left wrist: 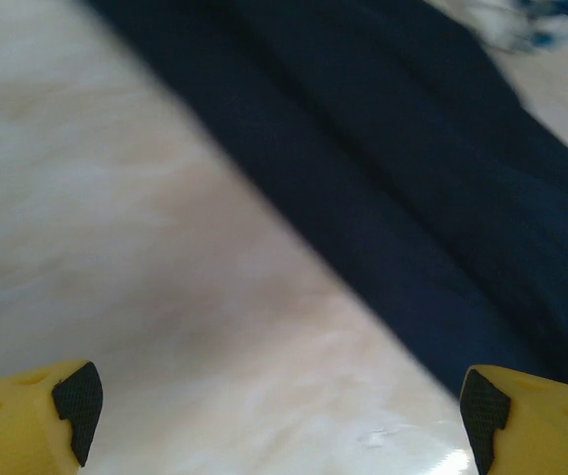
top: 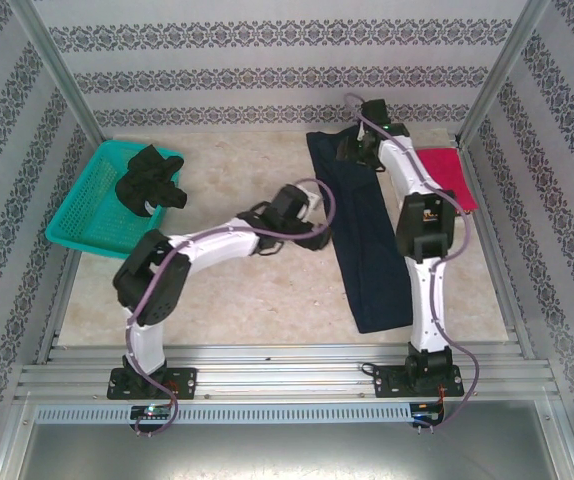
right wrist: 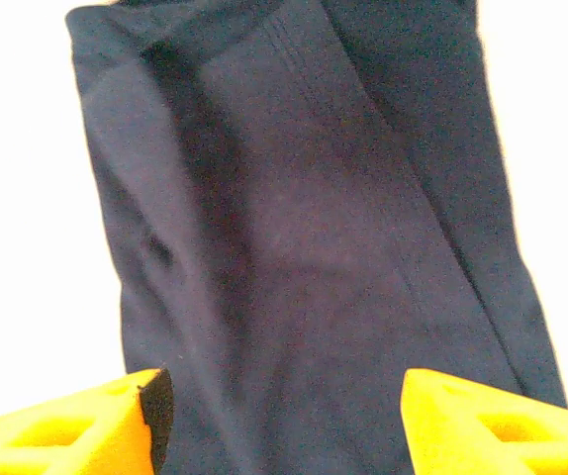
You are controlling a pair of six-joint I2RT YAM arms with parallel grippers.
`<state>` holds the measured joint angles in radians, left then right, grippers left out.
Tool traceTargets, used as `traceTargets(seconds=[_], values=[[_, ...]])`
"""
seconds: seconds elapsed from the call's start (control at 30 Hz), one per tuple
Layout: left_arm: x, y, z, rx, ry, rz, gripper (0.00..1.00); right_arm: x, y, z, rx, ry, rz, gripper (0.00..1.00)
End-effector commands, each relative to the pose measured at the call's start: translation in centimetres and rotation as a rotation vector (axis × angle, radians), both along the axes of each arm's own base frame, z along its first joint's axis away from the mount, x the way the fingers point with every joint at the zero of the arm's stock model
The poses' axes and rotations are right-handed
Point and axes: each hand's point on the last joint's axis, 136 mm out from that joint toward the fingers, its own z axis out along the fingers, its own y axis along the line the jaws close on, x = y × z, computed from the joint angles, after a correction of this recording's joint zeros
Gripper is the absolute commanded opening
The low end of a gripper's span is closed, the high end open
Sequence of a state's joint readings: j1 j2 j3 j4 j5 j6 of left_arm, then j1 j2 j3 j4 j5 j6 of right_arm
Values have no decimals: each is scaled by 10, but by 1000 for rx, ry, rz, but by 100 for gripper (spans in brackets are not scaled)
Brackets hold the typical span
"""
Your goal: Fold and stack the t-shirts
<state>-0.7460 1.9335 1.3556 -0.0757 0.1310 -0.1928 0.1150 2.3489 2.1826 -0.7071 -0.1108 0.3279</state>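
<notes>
Hanging low over the table [left wrist: 116,198], jaws wide apart and empty, the left gripper [left wrist: 282,421] is just beside the left edge of the navy blue t-shirt [left wrist: 413,198]; the right gripper [right wrist: 289,416], likewise parted and empty, hovers over the far end of that shirt, a long narrow strip running far to near. Right of it lies the pinkish-red t-shirt [top: 452,175], partly behind the right arm; the black t-shirt [top: 152,180] sits crumpled in the teal mesh basket [top: 87,215], far left.

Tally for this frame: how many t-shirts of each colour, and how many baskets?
Navy blue t-shirt: 1
Pinkish-red t-shirt: 1
Black t-shirt: 1
Teal basket: 1
Total: 4
</notes>
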Motion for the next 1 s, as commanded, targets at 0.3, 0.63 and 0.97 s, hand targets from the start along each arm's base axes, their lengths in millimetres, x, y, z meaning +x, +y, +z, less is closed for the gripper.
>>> traceTargets(seconds=[0.3,0.63,0.97], values=[[-71,-133,-40,-12,-209,-778,94,-69,-78,52,102,-170,-161,63],[-94,-123,-88,58,17,-887,94,-83,-63,29,75,-121,-55,65],[-80,-45,-105,80,124,-722,93,-62,-2,-10,2,-39,65,66]])
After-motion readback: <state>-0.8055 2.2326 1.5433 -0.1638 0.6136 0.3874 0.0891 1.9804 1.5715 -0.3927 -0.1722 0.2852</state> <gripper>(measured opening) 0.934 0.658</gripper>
